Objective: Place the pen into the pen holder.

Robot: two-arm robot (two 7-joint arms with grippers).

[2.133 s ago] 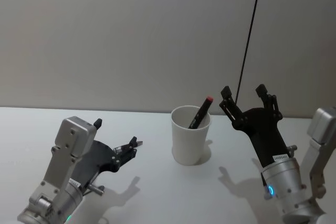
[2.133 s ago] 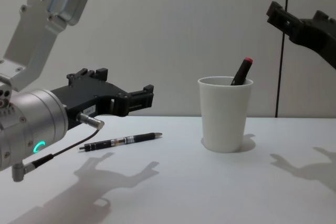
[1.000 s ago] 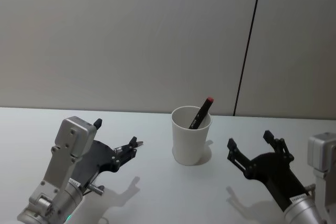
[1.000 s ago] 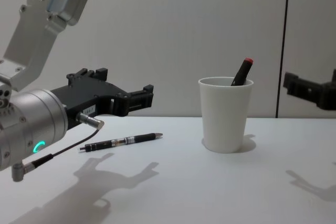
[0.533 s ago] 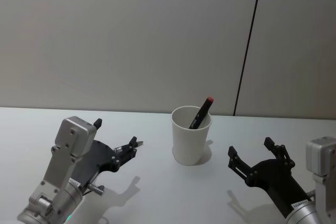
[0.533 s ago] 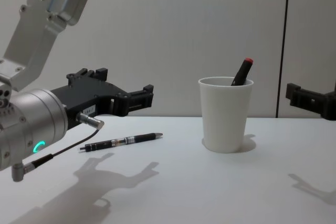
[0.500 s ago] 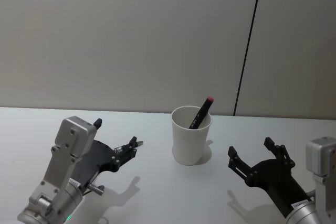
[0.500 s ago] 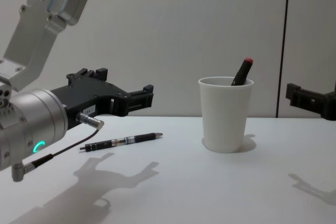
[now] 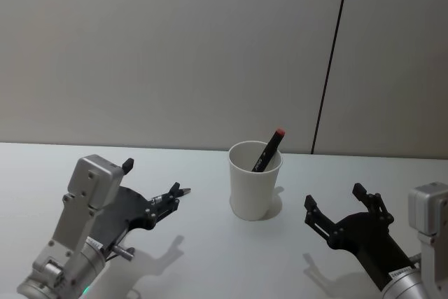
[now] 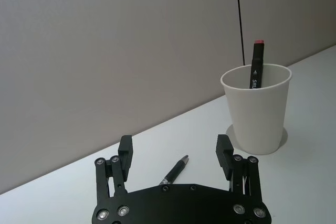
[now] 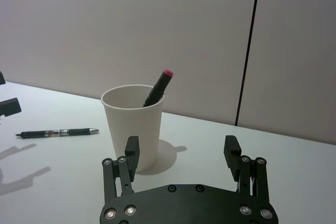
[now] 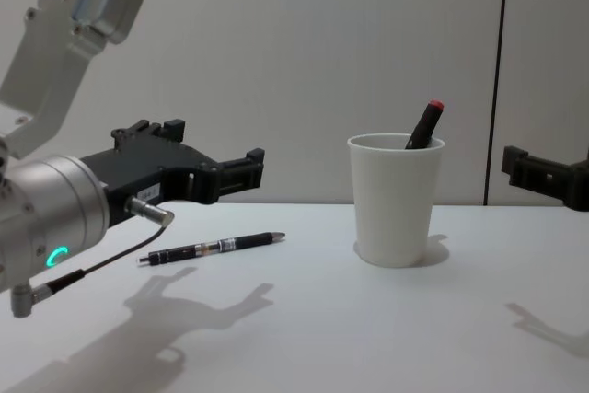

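The pen holder (image 9: 255,181) is a white paper cup standing mid-table. A black marker with a red cap (image 9: 269,148) leans inside it. A black and clear pen (image 12: 216,247) lies flat on the table left of the holder, apart from it. My left gripper (image 10: 174,145) hovers open just above and behind that pen (image 10: 176,169), touching nothing. My right gripper (image 9: 334,199) hangs open and empty, low over the table, right of the holder (image 11: 132,124). The pen (image 11: 58,132) also shows in the right wrist view, left of the cup.
The white table (image 12: 368,338) runs back to a plain grey wall with a dark vertical seam (image 9: 329,89). Bare tabletop lies in front of the cup and between the two arms.
My right gripper came down from beside the cup's rim to low at the right and has since held still. My left gripper has edged slightly left. The pen and the cup have not moved.
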